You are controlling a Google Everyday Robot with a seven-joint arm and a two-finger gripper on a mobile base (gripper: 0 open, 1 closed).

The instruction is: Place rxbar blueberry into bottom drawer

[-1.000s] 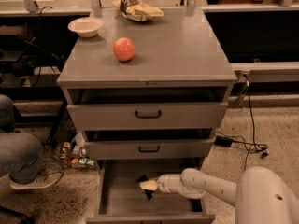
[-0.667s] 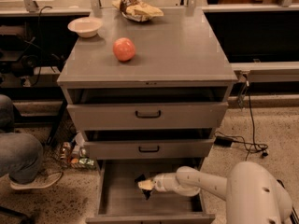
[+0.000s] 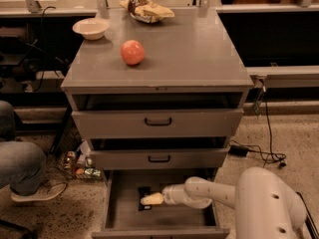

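Camera view: hand (image 3: 149, 199), grip unclear, over rxbar blueberry (image 3: 144, 191) inside bottom drawer (image 3: 124, 211), off its walls.

Warm dim light from above, soft shine on the cabinet top (image 3: 199, 49), deep shadow in the bottom drawer (image 3: 124, 210) around the pale gripper (image 3: 151, 199).

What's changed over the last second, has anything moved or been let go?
The pincer has slid a little further left inside the bottom drawer, the arm following it. The dark rxbar shows at its tip, low in the drawer; whether it is on the floor or has been let go cannot be told. The ball, bowl and chip bag on top stayed put.
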